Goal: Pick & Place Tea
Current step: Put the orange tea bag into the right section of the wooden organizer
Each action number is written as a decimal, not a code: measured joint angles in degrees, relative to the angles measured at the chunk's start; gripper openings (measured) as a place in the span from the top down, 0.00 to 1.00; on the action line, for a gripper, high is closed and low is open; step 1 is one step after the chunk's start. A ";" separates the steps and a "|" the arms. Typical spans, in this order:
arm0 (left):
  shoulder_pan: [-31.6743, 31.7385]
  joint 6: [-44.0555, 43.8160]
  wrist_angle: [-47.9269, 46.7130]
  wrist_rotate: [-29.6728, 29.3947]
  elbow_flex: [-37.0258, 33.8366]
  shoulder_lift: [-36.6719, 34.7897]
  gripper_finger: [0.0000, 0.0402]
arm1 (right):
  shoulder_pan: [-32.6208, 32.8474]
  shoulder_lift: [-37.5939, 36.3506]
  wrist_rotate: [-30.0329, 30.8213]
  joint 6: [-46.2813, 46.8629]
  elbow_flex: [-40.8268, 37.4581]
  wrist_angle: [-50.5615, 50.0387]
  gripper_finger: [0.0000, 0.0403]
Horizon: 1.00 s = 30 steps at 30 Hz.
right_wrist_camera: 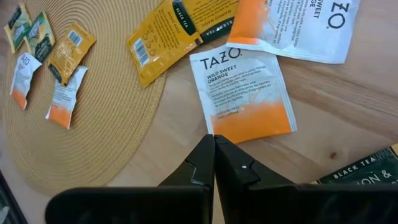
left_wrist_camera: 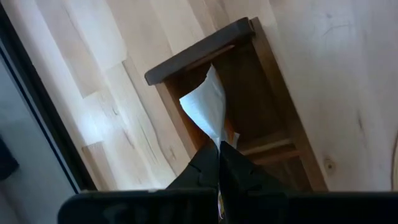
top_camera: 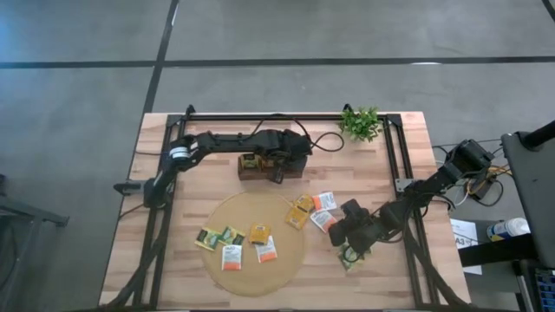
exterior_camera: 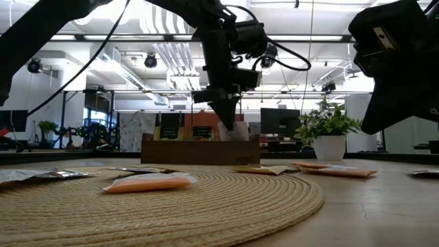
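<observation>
Closest to my low camera, an orange sachet lies on the round woven mat. My left gripper pinches a white sachet inside the dark wooden tray; right gripper pressed together beside scattered sachets.

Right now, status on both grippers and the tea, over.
Left gripper shut on white sachet, over the dark tray. Right gripper shut, empty, above orange-white sachet beside the mat. Nothing blocking.

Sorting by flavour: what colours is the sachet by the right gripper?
White with orange sachet, clearest in right wrist view.
</observation>
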 joint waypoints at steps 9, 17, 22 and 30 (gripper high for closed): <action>0.82 -0.38 1.01 -0.14 0.00 0.00 0.99 | 0.02 0.00 0.02 0.02 0.00 -0.03 0.98; 1.07 -1.43 2.26 -2.95 0.00 0.00 0.84 | 0.04 0.00 0.04 0.02 0.00 -0.05 0.98; 1.07 -1.60 2.31 -3.56 0.00 0.00 0.79 | 0.04 0.00 0.07 0.07 0.00 -0.05 0.98; 1.60 -5.92 2.69 -7.32 0.19 0.00 0.78 | 0.04 0.00 0.09 1.14 -0.13 -0.11 0.98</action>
